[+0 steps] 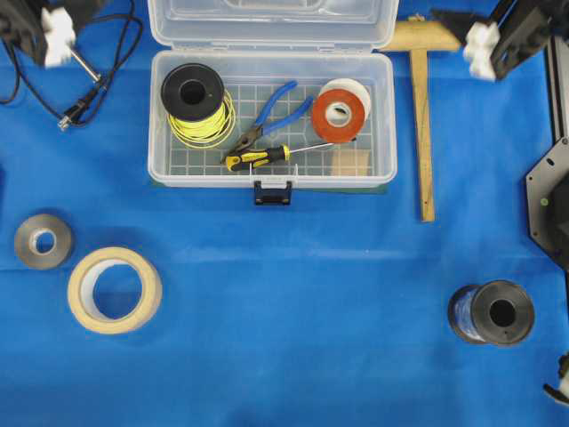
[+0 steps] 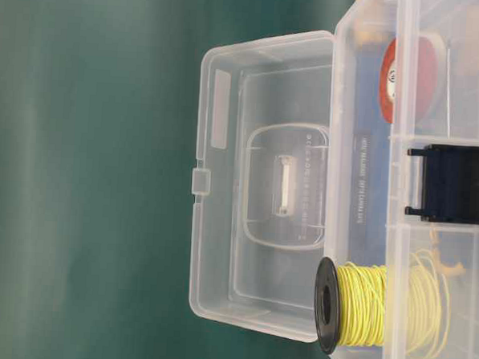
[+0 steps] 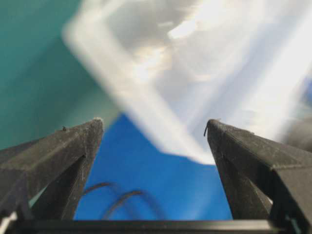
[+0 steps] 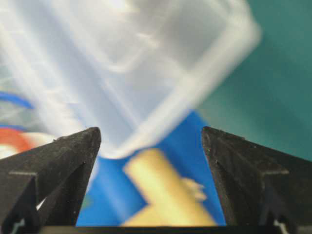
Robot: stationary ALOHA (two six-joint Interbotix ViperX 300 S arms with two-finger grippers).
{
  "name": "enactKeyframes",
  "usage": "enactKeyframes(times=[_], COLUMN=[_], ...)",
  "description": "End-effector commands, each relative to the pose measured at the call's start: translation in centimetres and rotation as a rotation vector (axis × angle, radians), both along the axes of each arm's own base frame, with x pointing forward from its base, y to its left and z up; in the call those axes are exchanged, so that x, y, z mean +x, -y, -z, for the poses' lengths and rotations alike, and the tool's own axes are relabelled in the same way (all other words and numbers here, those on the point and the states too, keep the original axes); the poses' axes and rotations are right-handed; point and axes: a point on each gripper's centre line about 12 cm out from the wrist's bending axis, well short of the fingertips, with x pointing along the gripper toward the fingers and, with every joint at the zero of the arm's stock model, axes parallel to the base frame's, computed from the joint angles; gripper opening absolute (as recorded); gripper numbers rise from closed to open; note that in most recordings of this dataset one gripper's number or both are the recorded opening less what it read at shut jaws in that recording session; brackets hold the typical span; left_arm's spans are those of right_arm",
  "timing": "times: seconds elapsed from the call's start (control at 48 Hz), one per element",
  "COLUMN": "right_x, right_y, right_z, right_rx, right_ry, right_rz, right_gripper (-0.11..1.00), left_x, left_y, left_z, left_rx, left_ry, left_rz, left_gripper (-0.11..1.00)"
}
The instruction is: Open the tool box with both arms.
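Observation:
The clear plastic tool box [image 1: 271, 181] stands open at the back middle of the blue mat. Its lid [image 1: 271, 22] is swung up and back, shown from the side as a clear lid [image 2: 259, 180] in the table-level view. The dark blue latch [image 1: 272, 192] hangs loose at the front. My left gripper [image 3: 155, 124] is open and empty, up at the far left [image 1: 55, 34], clear of the lid's left corner. My right gripper [image 4: 151, 131] is open and empty too, at the far right [image 1: 484, 49] beside the lid's right corner.
Inside the box lie a yellow wire spool [image 1: 196, 102], blue pliers [image 1: 271, 116], a screwdriver [image 1: 258, 158] and red tape [image 1: 338, 114]. A wooden T-piece [image 1: 422, 116] lies right of the box. Masking tape [image 1: 114, 289], grey tape [image 1: 43, 241], a dark spool [image 1: 493, 313] and a black cable [image 1: 80, 89] are on the mat.

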Motion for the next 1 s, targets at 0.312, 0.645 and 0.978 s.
enactKeyframes(times=[0.312, 0.645, 0.978], right_x=[4.0, 4.8, 1.4], right_y=[-8.7, -12.7, -13.0], right_z=[-0.4, 0.0, -1.1], right_rx=[0.011, 0.039, 0.033], right_ry=[0.021, 0.014, 0.031], right_rz=[-0.368, -0.519, -0.521], right_gripper=[0.83, 0.83, 0.83], left_x=[1.7, 1.1, -1.3], left_y=[9.5, 12.1, 12.5], left_z=[-2.0, -1.8, -2.1], left_rx=[0.023, -0.004, -0.009], left_ry=[0.103, 0.104, 0.098], left_rz=[0.371, 0.472, 0.476], left_gripper=[0.90, 0.90, 0.90])
